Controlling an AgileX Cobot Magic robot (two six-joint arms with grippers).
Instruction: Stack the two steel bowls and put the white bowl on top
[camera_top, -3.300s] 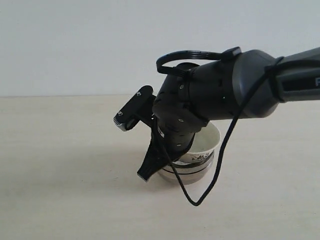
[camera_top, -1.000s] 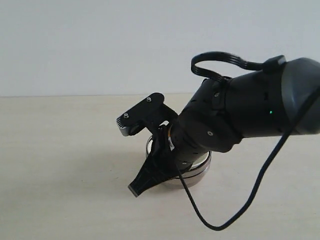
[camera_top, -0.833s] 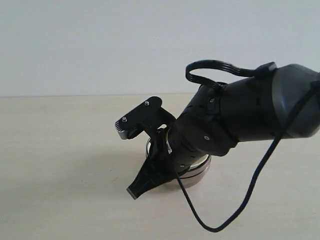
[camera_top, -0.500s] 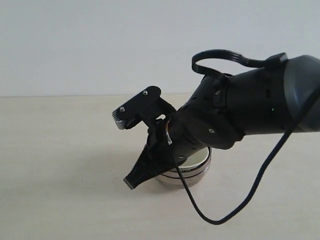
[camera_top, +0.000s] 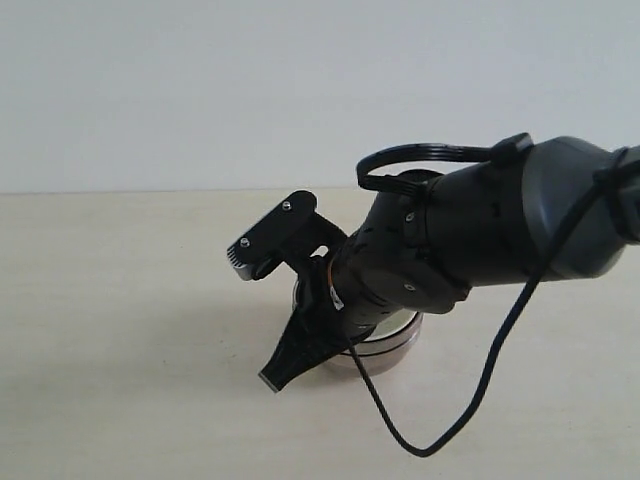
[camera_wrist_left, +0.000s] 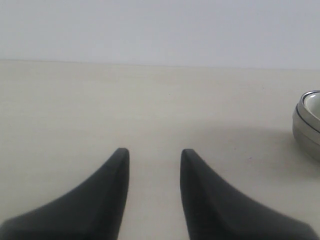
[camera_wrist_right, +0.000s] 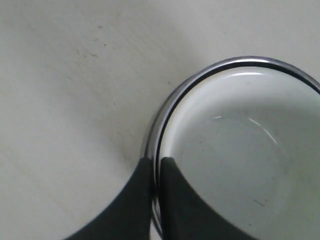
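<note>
Now, with the glossy white round bowl (camera_wrist_right: 225, 150) nested in the two polished steel bowls (camera_top: 390, 348), well off the desk's (camera_top: 120, 350) far edge, the right gripper (camera_wrist_right: 156, 162) pinching its rim should part gently, lifting straight.

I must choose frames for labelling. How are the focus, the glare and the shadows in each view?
Exterior view: even soft light, a faint shadow on the table left of the stack. Left wrist view: the left gripper is dark, its edges slightly soft. Right wrist view: close and soft, thin glints on the white bowl and steel rim.
</note>
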